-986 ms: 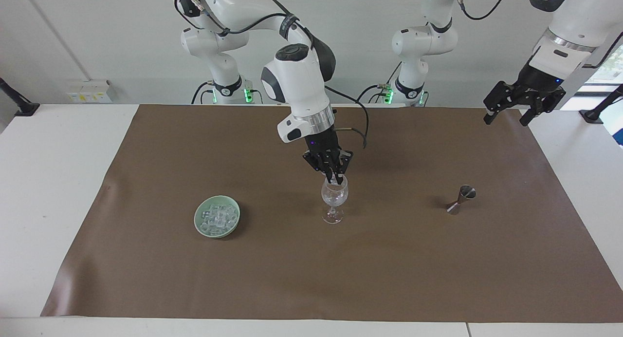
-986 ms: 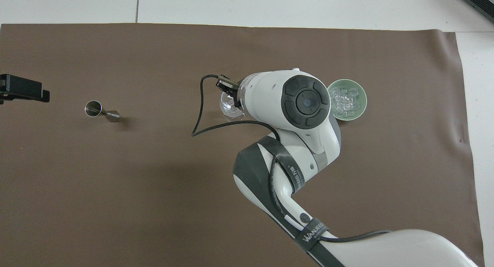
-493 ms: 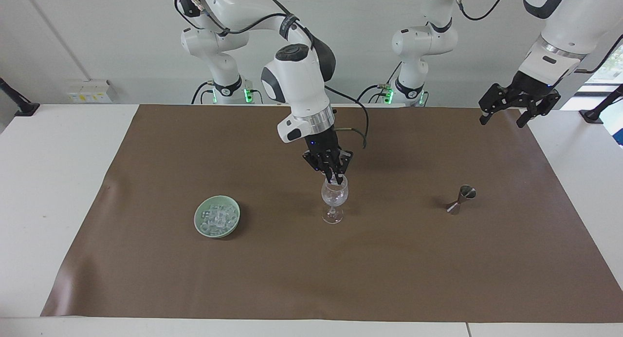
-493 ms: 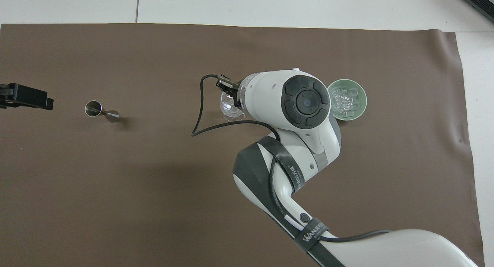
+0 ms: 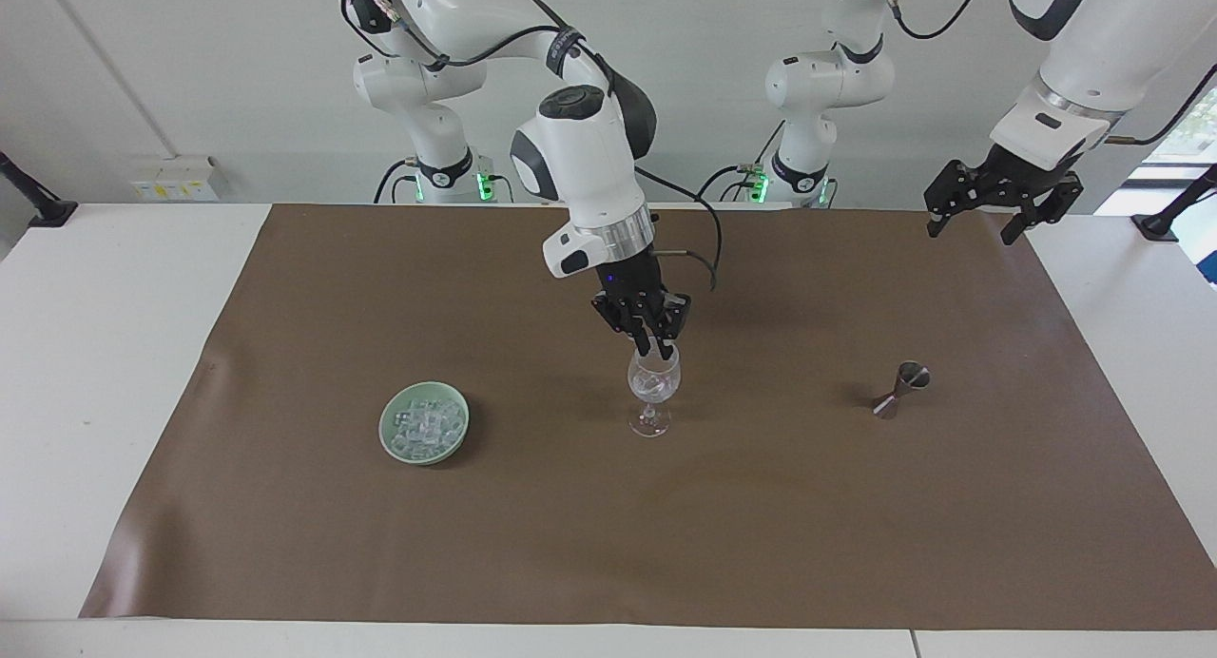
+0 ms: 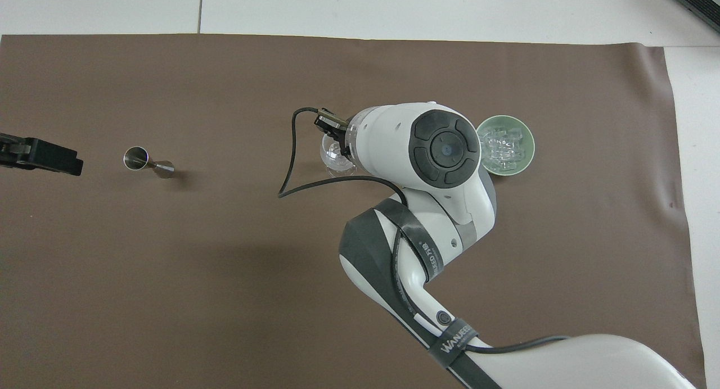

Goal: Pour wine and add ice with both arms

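Note:
A clear wine glass [image 5: 652,392] stands upright on the brown mat's middle, with some ice [image 5: 650,384] in its bowl. My right gripper [image 5: 654,350] hangs just over the glass rim, fingers slightly open and empty. In the overhead view the right arm covers most of the glass [image 6: 333,159]. A heap of ice cubes [image 5: 425,422] lies in a pale green dish [image 5: 396,441] beside the glass, toward the right arm's end; it also shows in the overhead view [image 6: 502,144]. My left gripper [image 5: 977,228] is open and empty, high over the mat's edge at the left arm's end, seen in the overhead view [image 6: 50,158] too.
A small steel jigger [image 5: 901,389] stands on the mat toward the left arm's end, also in the overhead view [image 6: 147,161]. The brown mat [image 5: 608,544] covers most of the white table. The right arm's black cable [image 6: 289,164] loops beside the glass.
My right gripper has opened a little over the glass bowl. My left gripper has moved slightly toward the table's middle, still open.

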Robot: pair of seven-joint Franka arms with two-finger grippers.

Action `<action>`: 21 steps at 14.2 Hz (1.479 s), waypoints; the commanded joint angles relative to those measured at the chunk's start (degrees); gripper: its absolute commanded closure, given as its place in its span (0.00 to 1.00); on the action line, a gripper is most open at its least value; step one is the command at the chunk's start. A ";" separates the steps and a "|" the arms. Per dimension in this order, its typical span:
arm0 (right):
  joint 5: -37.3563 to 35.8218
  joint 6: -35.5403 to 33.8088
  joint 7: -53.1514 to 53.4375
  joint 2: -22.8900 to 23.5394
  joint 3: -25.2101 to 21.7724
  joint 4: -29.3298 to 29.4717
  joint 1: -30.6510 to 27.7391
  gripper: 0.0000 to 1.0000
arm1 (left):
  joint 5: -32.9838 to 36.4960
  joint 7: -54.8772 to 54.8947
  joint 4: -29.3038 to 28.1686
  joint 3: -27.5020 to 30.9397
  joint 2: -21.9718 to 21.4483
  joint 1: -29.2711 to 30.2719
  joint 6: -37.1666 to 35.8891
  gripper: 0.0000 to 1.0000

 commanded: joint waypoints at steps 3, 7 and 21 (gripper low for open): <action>-0.97 -8.83 -2.95 -1.15 0.18 2.52 -1.42 0.65 | 0.03 0.95 -1.54 0.12 -1.56 1.14 0.02 0.00; -0.63 -23.36 -16.20 -4.31 0.17 7.72 -6.16 0.64 | -1.63 0.95 -1.45 0.39 -1.30 1.23 1.07 0.00; 3.33 -47.55 -60.00 -25.85 -0.18 -5.36 -33.67 0.00 | 1.70 1.56 -2.15 0.47 -1.56 -2.29 0.37 0.00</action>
